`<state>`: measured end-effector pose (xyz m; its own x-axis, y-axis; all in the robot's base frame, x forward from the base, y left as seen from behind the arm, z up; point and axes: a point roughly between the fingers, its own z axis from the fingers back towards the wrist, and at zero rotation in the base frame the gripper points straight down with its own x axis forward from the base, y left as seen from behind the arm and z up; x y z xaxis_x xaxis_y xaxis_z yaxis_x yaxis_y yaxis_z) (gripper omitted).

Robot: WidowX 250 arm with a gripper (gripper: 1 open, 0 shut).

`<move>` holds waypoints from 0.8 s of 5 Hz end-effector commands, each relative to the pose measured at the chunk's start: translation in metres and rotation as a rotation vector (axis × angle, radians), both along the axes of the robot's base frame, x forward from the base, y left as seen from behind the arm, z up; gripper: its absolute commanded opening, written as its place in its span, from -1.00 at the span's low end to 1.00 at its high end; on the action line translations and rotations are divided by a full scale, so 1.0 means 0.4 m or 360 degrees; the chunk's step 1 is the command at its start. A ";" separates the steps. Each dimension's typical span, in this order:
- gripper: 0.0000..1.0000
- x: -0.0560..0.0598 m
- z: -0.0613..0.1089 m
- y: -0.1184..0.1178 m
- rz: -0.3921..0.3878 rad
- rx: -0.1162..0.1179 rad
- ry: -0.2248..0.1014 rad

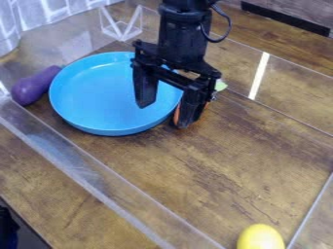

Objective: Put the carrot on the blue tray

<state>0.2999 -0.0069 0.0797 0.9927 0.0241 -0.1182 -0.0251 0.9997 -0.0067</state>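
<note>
Orange carrot lies on the wooden surface just beside the blue tray's right rim, mostly hidden behind my fingers. My gripper points down over it, jaws spread wide, holding nothing

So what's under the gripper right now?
The open gripper hangs over the blue tray rim and the carrot. Only orange slivers on both sides of one finger and a green leaf tip show; the rest is covered.

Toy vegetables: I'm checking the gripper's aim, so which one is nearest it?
The carrot, mostly hidden behind the open gripper; the eggplant and lemon lie far off.
</note>
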 end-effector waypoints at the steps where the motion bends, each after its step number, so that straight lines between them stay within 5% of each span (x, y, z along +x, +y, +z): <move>1: 1.00 0.033 0.032 0.001 -0.0130 -0.0002 -0.0103; 2: 1.00 0.048 0.028 0.001 -0.0258 -0.0003 -0.0116; 4: 1.00 0.069 -0.051 0.018 -0.0157 0.0015 -0.0130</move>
<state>0.3222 -0.0043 0.0463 0.9930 -0.0847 -0.0828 0.0849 0.9964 -0.0017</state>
